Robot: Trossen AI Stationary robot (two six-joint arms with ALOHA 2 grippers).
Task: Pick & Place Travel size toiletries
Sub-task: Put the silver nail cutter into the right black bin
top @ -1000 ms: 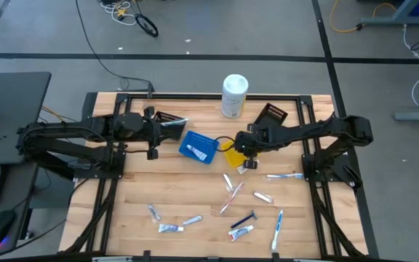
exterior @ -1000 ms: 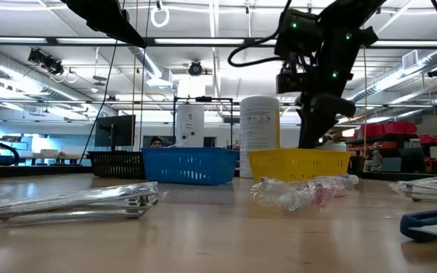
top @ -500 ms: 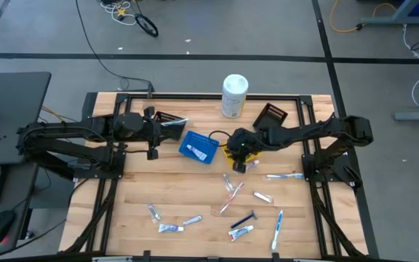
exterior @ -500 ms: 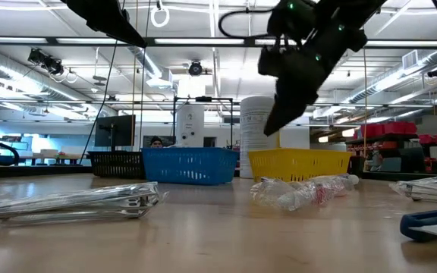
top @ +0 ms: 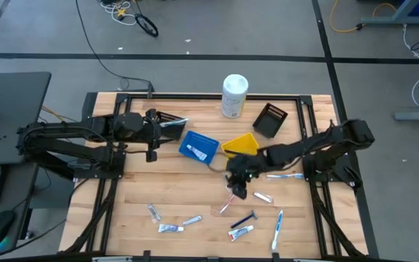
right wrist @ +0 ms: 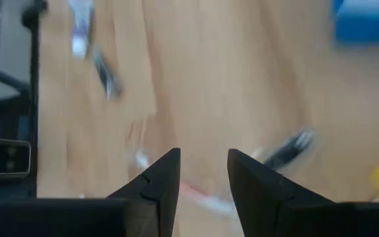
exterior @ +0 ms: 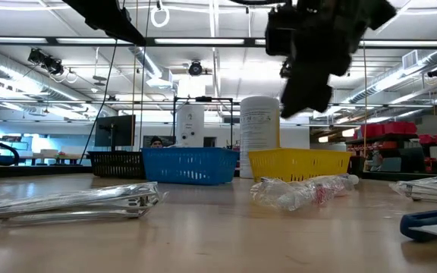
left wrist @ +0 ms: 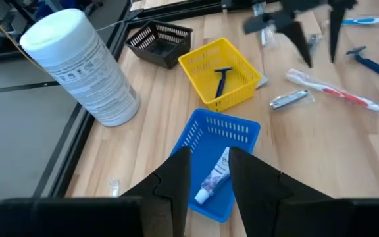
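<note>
Right gripper hangs mid-frame, fingers parted and empty — the wrapped toothbrush lies just below it, lower centre.

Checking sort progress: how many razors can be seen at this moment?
2. The first razor lies inside the yellow bin. The second razor lies loose on the table. The right arm may hide more.

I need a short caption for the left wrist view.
Yellow plastic basket holding a dark-handled razor, beside blue basket holding a white tube.
</note>
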